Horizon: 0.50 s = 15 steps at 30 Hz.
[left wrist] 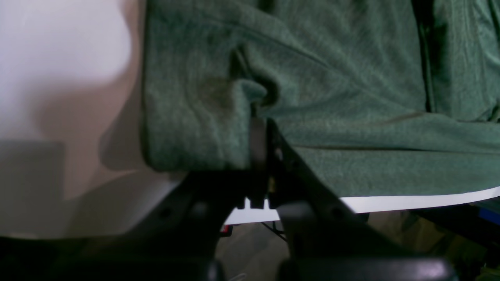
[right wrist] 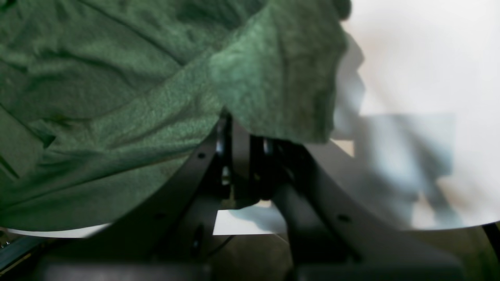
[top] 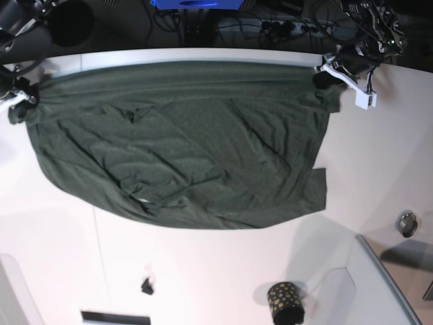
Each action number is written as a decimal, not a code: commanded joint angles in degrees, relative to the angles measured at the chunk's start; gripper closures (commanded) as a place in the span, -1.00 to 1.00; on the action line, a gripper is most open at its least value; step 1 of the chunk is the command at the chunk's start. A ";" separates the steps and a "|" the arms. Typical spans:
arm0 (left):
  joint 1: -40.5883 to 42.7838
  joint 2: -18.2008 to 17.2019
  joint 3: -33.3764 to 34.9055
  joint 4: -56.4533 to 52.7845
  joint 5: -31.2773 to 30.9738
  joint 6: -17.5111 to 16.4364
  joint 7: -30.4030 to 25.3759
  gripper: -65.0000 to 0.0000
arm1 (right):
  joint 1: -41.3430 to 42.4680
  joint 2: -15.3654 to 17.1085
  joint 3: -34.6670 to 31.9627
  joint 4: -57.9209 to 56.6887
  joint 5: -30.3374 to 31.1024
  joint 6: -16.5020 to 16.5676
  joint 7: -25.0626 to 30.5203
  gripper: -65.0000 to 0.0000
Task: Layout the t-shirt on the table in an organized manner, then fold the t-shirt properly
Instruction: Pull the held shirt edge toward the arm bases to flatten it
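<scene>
The dark green t-shirt (top: 183,156) lies spread and wrinkled across the far half of the white table (top: 216,271), its top edge pulled taut along the far table edge. My left gripper (top: 325,76) pinches the shirt's corner at the upper right of the base view. In the left wrist view that gripper (left wrist: 258,115) is shut on a bunched fold of the t-shirt (left wrist: 351,97). My right gripper (top: 19,108) holds the opposite corner at the far left. The right wrist view has it (right wrist: 238,127) shut on the t-shirt (right wrist: 117,97), with a flap draped over the fingers.
A small black gold-dotted cup (top: 285,302) stands near the front. A grey raised panel (top: 389,284) fills the front right corner, with a metal ring (top: 406,223) beside it. A small black piece (top: 146,286) lies front left. Cables and gear sit beyond the far edge.
</scene>
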 commanded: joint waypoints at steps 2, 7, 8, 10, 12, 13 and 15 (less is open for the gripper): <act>0.18 -0.71 -0.13 0.63 -0.60 -0.34 -0.98 1.00 | -0.14 1.40 0.49 0.95 0.72 -0.92 1.19 0.98; 0.27 -0.71 -0.13 0.63 -0.60 -0.34 -0.98 1.00 | -0.14 0.43 0.49 0.95 0.64 -1.10 1.28 0.98; 0.27 -0.71 -0.13 0.63 -0.60 -0.34 -0.98 1.00 | -0.14 0.25 0.49 1.04 0.55 -1.18 1.28 0.98; 0.27 -0.71 -0.13 0.63 -0.60 -0.34 -0.98 1.00 | -0.14 0.08 0.49 0.95 0.55 -1.27 1.28 0.98; 0.27 -0.71 -0.04 0.63 -0.60 -0.34 -0.98 1.00 | -0.49 -0.89 0.75 0.95 0.55 -1.27 1.37 0.92; 0.71 -0.71 0.13 0.81 -0.60 -0.34 -0.98 1.00 | -0.76 -1.50 2.07 1.48 0.55 -1.27 1.37 0.83; 1.42 -0.71 0.40 1.60 -0.78 -0.34 -0.98 1.00 | -0.76 -2.30 4.36 2.09 0.46 -1.27 1.37 0.56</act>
